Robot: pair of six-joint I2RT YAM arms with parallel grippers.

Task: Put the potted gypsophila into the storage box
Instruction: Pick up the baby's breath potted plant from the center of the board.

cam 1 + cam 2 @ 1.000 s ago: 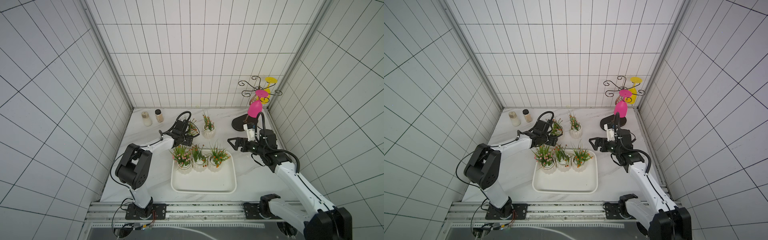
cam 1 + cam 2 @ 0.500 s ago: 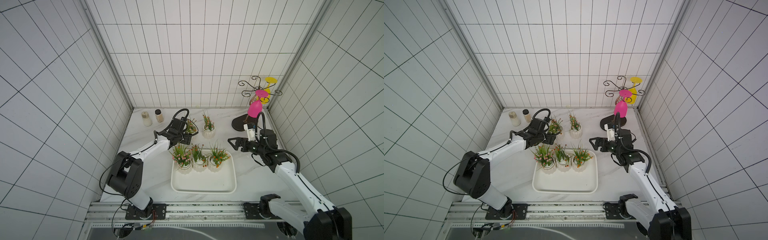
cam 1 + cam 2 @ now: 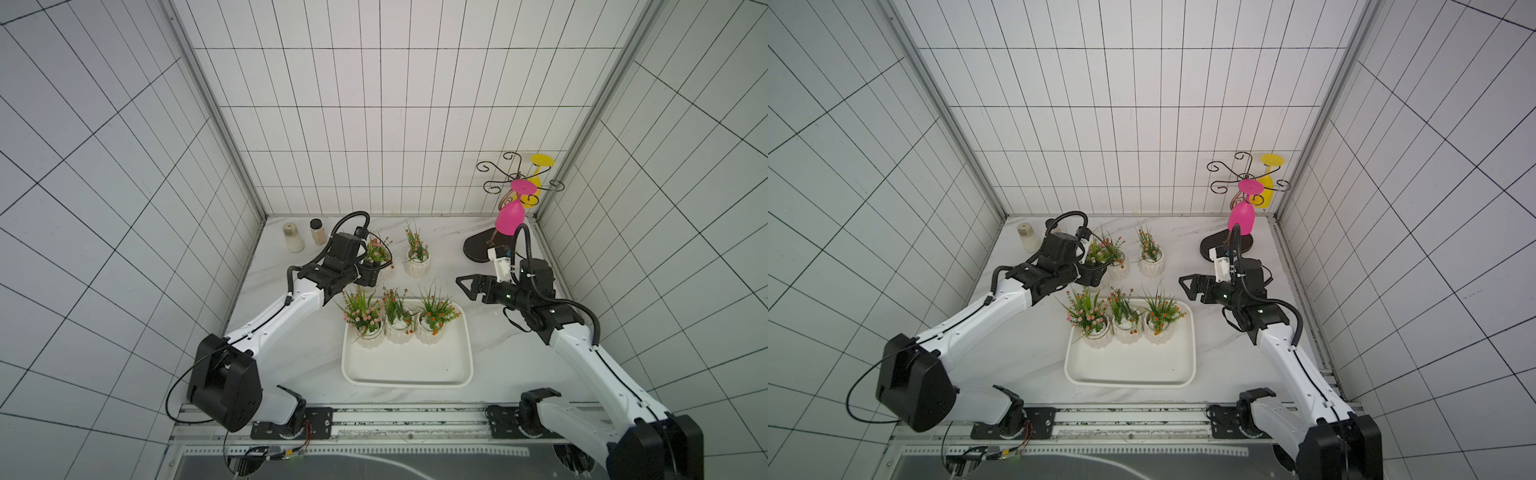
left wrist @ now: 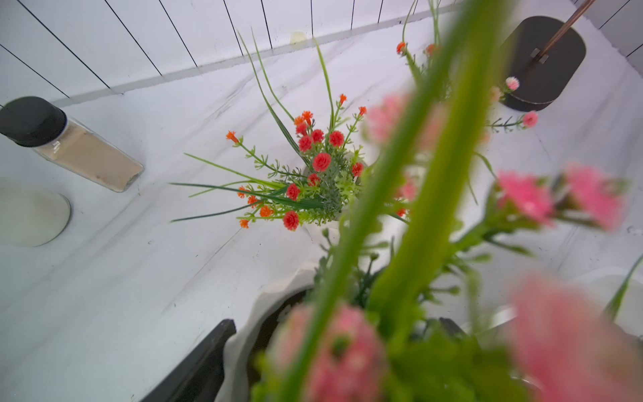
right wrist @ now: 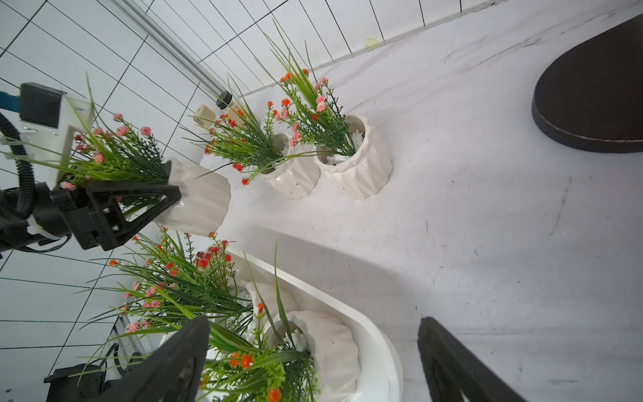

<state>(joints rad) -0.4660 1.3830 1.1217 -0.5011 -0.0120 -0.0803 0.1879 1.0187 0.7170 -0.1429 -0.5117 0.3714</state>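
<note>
My left gripper (image 3: 369, 274) is shut on a potted gypsophila with pink flowers (image 5: 195, 198), its fingers (image 5: 139, 205) clamping the white ribbed pot, which hangs tilted well above the table behind the storage box. In the left wrist view the pot's rim (image 4: 250, 323) sits against one finger (image 4: 201, 362). Two more pots (image 3: 417, 264) (image 3: 1117, 266) stand on the table beside it. The storage box (image 3: 407, 365) holds three pots (image 3: 368, 332) (image 3: 398, 328) (image 3: 430, 328) along its far edge. My right gripper (image 3: 465, 286) stands open and empty, right of the box's far corner.
Two seasoning jars (image 3: 293, 237) (image 3: 318, 232) stand at the back left. The dark oval rack base (image 3: 478, 249) sits at the back right, with a pink goblet (image 3: 510, 218) and a yellow one (image 3: 536, 183) hanging from the rack.
My left arm has swung at its base and raised its elbow, and its gripper with the pink-flowered pot has risen. The right arm has not moved.
</note>
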